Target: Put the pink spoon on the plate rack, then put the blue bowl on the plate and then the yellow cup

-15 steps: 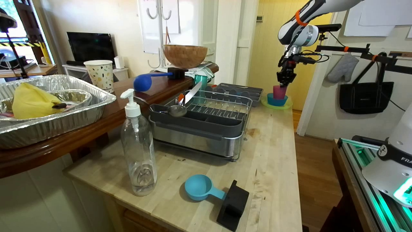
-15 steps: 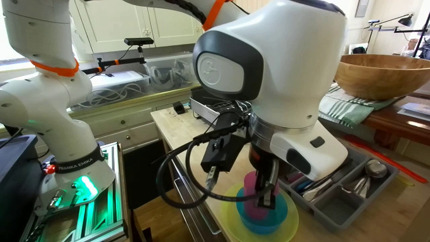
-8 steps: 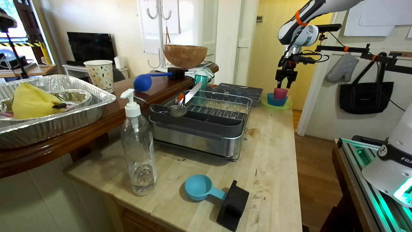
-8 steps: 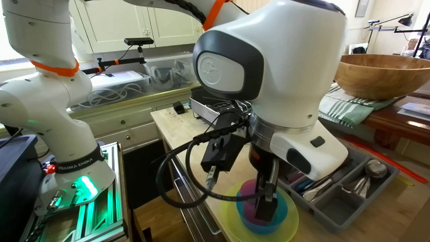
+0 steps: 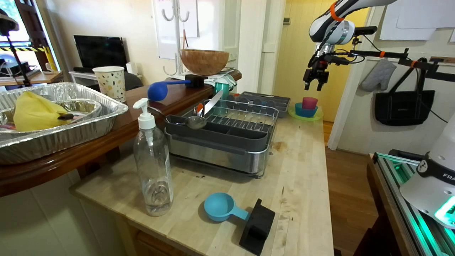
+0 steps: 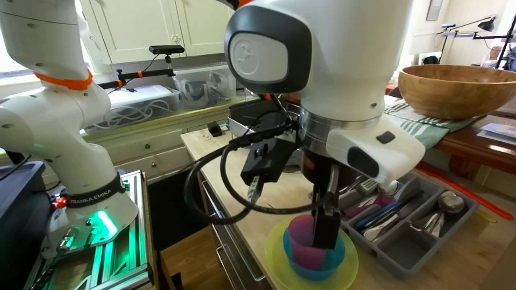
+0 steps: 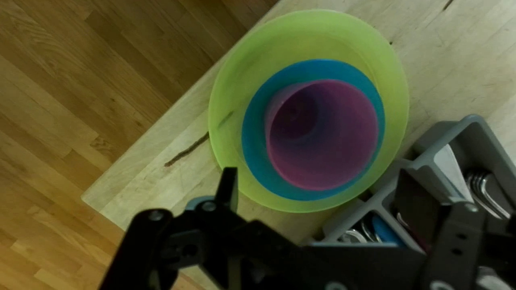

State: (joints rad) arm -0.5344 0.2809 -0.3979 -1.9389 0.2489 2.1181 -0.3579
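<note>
In an exterior view, the gripper (image 5: 313, 88) is hanging, jaws set wide, above a smooth pink cup (image 5: 310, 104) that is sitting in a round blue plastic bowl (image 5: 304, 112) on a yellow-green plate (image 5: 319, 116). A clear pump bottle (image 5: 153, 170) is overlapping a near corner of the grey wire plate rack (image 5: 227, 158).

In an exterior view, the white arm (image 6: 342, 68) is hiding much of the rack, and a finger (image 6: 325, 233) is covering part of the cup. A grey cutlery tray (image 6: 407, 251) is lying beside the plate; a grained wooden bowl (image 6: 459, 98) is resting on a striped cloth (image 6: 423, 131).

In the wrist view, the black fingers (image 7: 227, 189) are standing well apart, and the cup is sitting off-centre in the bowl.
</note>
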